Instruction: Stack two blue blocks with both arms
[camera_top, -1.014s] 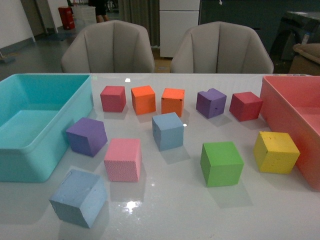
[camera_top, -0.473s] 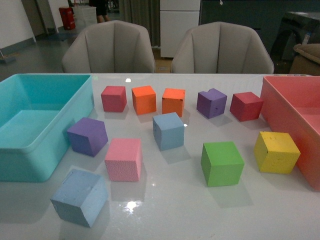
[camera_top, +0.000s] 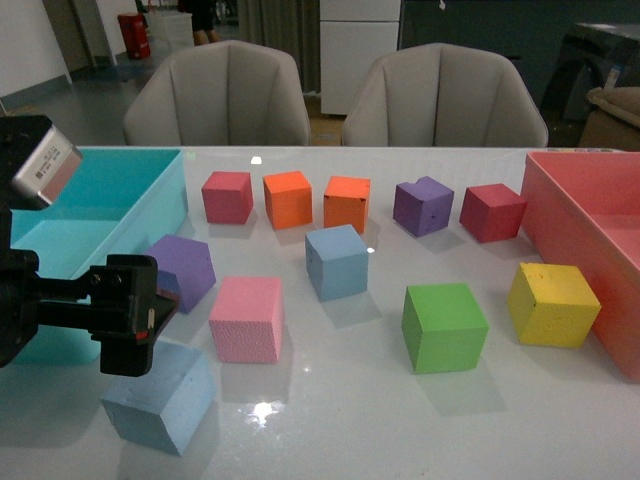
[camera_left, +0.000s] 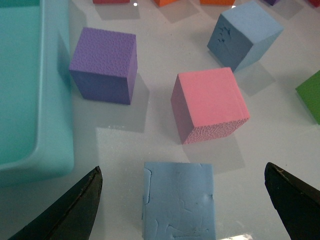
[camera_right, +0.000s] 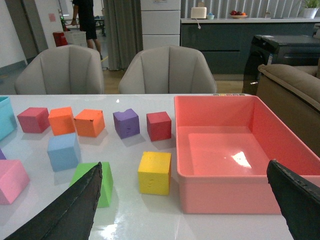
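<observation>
One blue block (camera_top: 165, 405) lies near the table's front left; the left wrist view shows it (camera_left: 179, 200) straight below and between the spread black fingers. My left gripper (camera_top: 128, 318) (camera_left: 182, 170) hangs open well above it, not touching. The other blue block (camera_top: 336, 262) (camera_left: 245, 35) (camera_right: 63, 151) stands mid-table, behind the pink cube. My right gripper (camera_right: 184, 166) is open and empty, held above the table on the right side facing the pink bin; it is out of the front view.
A turquoise bin (camera_top: 110, 152) stands at the left and a pink bin (camera_top: 590, 230) at the right. A purple cube (camera_top: 190, 262) and a pink cube (camera_top: 247, 318) crowd the near blue block. Green (camera_top: 444, 326), yellow (camera_top: 552, 304), red and orange cubes lie around.
My left arm has come into the front view from the left and now hangs over the near blue block. No cube has moved.
</observation>
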